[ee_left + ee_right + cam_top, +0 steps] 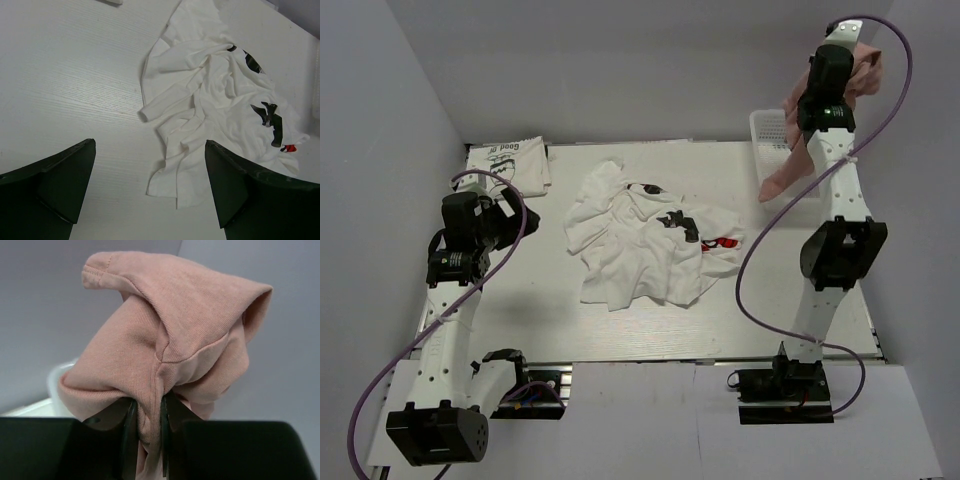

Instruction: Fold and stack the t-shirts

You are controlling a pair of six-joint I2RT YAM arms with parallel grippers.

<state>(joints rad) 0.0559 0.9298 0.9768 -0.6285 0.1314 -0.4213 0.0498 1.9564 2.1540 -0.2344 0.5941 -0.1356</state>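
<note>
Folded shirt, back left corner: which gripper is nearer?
Left. The left gripper hangs open just in front of the folded shirt, facing the white pile. The right gripper is across the table, raised over the basket, shut on the pink shirt.

The left arm (455,300) stood bent over the left side of the desk (550,320), elbow raised. Its left pincer (150,192) hung above the desk with jaws spread wide and nothing between them. The right arm (840,200) rose nearly straight over the desk's far right corner. At its top, high above the desk, the right pincer (147,422) gripped a bunch of the pink t-shirt (170,330).
</note>
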